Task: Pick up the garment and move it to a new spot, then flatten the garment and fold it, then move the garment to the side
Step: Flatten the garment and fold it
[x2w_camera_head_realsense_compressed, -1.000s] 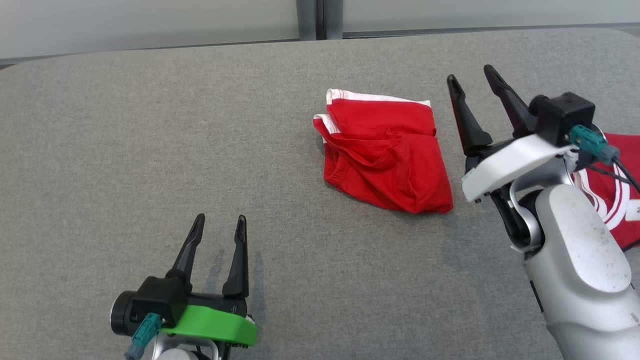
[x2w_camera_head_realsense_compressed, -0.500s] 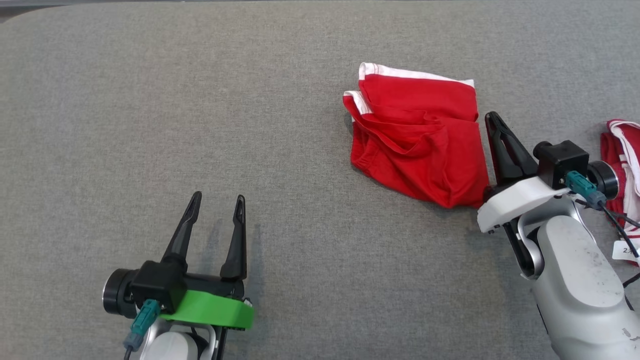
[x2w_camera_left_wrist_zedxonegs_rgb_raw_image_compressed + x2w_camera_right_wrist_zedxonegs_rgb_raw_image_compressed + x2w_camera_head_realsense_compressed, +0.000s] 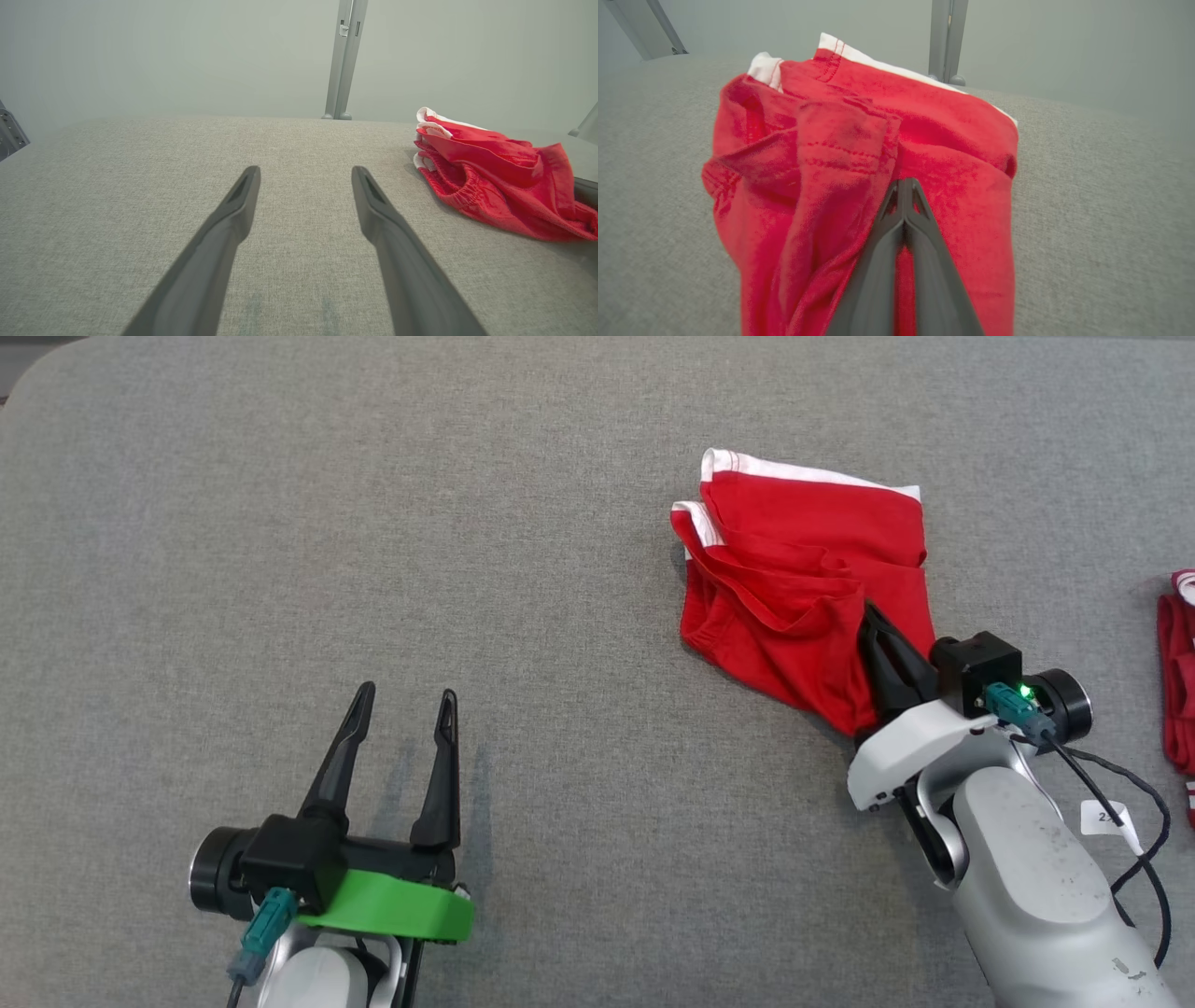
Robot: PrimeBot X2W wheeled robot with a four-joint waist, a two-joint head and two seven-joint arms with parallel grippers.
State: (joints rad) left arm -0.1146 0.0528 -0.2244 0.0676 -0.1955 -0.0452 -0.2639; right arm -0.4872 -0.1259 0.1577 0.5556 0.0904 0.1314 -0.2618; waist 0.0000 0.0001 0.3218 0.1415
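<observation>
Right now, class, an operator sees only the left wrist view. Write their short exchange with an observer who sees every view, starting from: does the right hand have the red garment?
Observer: No, the right hand is shut but empty, against the red garment.
Operator: Where on it?
Observer: At the corner nearest the robot, opposite the white-trimmed edge.
Operator: Anything else nearby?
Observer: A second red garment lies at the right edge of the table.

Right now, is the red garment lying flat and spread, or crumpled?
Crumpled. The red garment lies bunched in overlapping folds on the grey table, and the right gripper is shut but empty, against its fabric.
</observation>
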